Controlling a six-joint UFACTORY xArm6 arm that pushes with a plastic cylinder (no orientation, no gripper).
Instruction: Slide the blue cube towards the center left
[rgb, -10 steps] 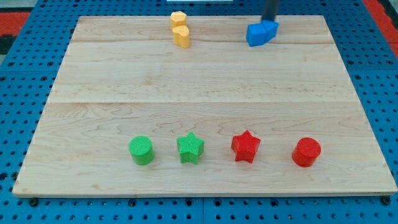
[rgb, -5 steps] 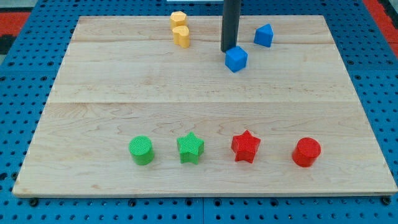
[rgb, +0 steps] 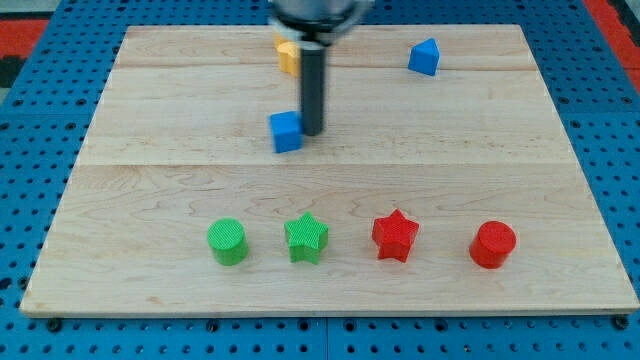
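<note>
The blue cube (rgb: 286, 131) sits on the wooden board (rgb: 150, 200), a little left of the board's middle and above it. My tip (rgb: 312, 132) stands right against the cube's right side. The dark rod rises from there to the view's top, where the arm's body is blurred.
A second blue block (rgb: 424, 57), wedge-like, lies at the top right. Yellow blocks (rgb: 287, 58) at the top are partly hidden behind the rod. Along the bottom stand a green cylinder (rgb: 227, 241), a green star (rgb: 306, 238), a red star (rgb: 395, 235) and a red cylinder (rgb: 492, 244).
The blue cube has slid left and down from beside the other blue block at the top right. My tip moved with it and now stands on its right side.
</note>
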